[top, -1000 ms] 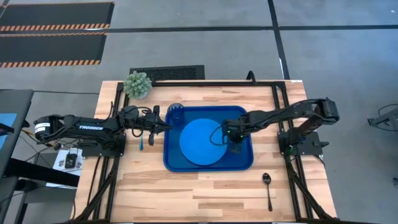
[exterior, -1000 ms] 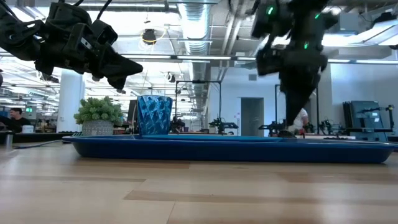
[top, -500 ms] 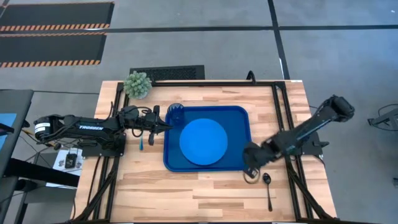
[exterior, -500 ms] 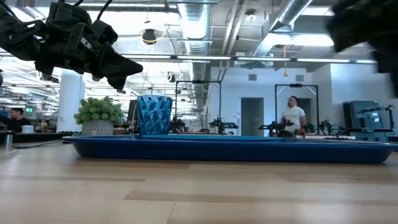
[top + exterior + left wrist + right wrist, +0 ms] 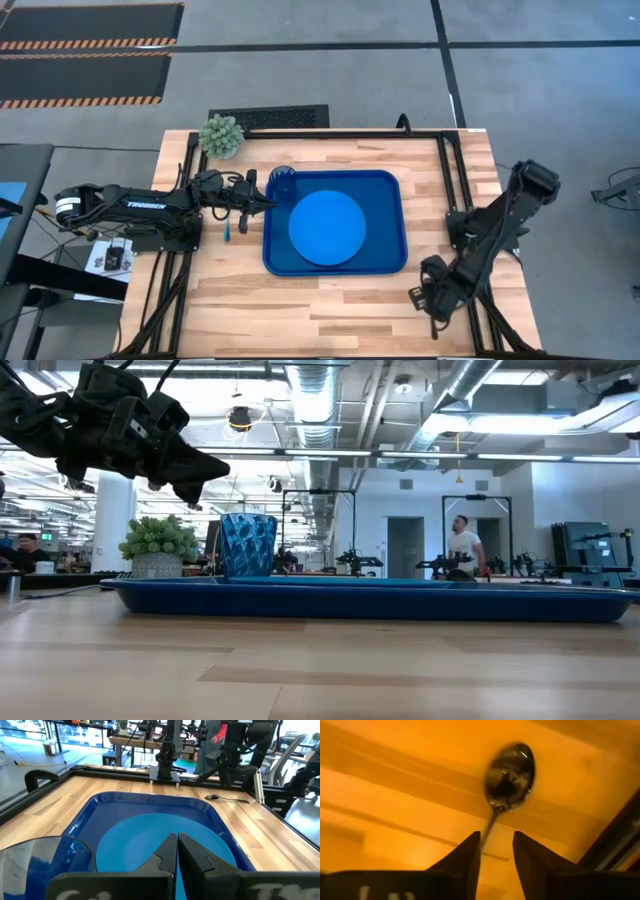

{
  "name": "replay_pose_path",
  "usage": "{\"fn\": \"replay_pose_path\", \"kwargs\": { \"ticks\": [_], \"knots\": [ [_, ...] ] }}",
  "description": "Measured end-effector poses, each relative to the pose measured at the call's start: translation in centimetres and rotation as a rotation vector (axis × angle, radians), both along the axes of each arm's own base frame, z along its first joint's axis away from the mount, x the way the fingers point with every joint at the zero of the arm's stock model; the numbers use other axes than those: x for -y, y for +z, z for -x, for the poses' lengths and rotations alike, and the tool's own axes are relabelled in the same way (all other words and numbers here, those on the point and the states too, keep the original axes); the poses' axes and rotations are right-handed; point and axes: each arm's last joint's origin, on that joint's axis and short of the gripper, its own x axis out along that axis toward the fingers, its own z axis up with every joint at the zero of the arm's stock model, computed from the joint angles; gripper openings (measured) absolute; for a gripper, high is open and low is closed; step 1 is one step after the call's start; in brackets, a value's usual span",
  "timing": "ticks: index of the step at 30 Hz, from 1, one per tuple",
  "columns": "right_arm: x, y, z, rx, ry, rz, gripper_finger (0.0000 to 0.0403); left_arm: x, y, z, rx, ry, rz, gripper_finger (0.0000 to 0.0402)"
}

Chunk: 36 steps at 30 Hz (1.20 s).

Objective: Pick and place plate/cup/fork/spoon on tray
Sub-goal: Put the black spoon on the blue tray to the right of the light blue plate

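The light-blue plate (image 5: pixel 326 228) lies flat in the dark-blue tray (image 5: pixel 392 200). The dark-blue cup (image 5: pixel 282 180) stands upright in the tray's far left corner. The teal-handled fork (image 5: pixel 227 230) lies on the wood left of the tray. My left gripper (image 5: pixel 264 203) is shut and empty, held above the tray's left rim. The dark spoon (image 5: pixel 510 774) lies on the wood near the table's right near corner. My right gripper (image 5: pixel 496 851) hangs open just above it. Its fingers stand on either side of the spoon's handle (image 5: pixel 490 826), just below the bowl.
A small green potted plant (image 5: pixel 221 135) stands at the table's far left. Black frame rails (image 5: pixel 452 160) run along the table's sides. Bare wood lies in front of the tray. A person (image 5: pixel 460 545) stands far back in the room.
My right gripper has left the tray's right side. It has swung toward the table's near right corner and come down over the spoon. The plate stays flat in the tray.
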Motion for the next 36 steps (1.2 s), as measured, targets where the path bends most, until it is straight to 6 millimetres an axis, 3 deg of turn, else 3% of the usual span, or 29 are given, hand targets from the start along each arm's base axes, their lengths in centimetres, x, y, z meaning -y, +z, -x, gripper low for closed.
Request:
{"fn": "replay_pose_path", "kwargs": {
  "ticks": [5, 10, 15, 19, 23, 29, 36],
  "knots": [
    [-1.8, -1.8, 0.4, -0.033, -0.083, 0.020, 0.0163, 0.0, 0.0, 0.0, 0.002, -0.001, -0.011, 0.0000],
    [-2.8, -3.6, -0.2, -0.030, -0.090, 0.018, 0.0154, 0.0, 0.1, 0.0, 0.007, -0.002, -0.020, 0.0000],
    [-2.9, -4.4, -0.6, -0.043, -0.101, 0.032, 0.0124, 0.0, 0.1, 0.0, 0.010, -0.002, -0.022, 0.0000],
    [-2.8, -4.5, -0.7, -0.040, -0.086, 0.034, 0.0073, 0.0, 0.1, 0.0, 0.011, -0.002, -0.022, 0.0000],
    [-2.7, -4.1, -0.9, -0.002, -0.069, 0.037, 0.0014, 0.0, 0.1, 0.0, 0.011, -0.002, -0.022, 0.0000],
    [-1.7, -2.3, -1.8, 0.151, -0.042, 0.042, 0.0022, 0.0, 0.1, 0.0, 0.011, -0.002, -0.022, 0.0000],
    [1.1, 0.0, -4.9, 0.442, 0.012, 0.144, 0.0007, 0.0, 0.1, 0.0, 0.011, -0.002, -0.022, 0.0000]
  ]
}}
